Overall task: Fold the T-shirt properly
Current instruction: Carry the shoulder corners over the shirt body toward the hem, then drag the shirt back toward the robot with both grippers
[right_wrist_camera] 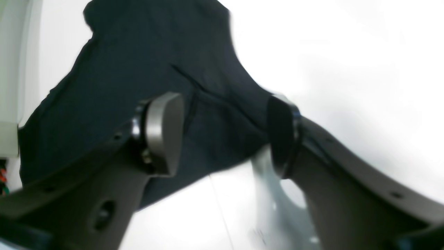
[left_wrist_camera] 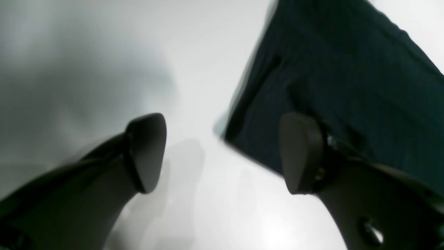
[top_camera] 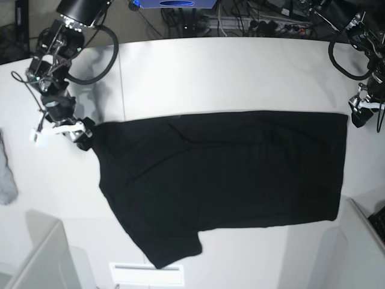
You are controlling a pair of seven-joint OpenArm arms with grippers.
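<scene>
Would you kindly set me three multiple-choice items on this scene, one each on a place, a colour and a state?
1. Where is the right hand?
A. at the T-shirt's corner
B. over its middle
C. off the table

2. What colour is the T-shirt?
A. white
B. black
C. red

3. How is the left hand?
A. open
B. shut on cloth
C. shut on nothing

Answers: 1 A, it sits at the shirt's upper corner in the base view; 2 B, the cloth is black on the white table; 3 A, its fingers stand wide apart with the shirt's corner partly in view between them.
</scene>
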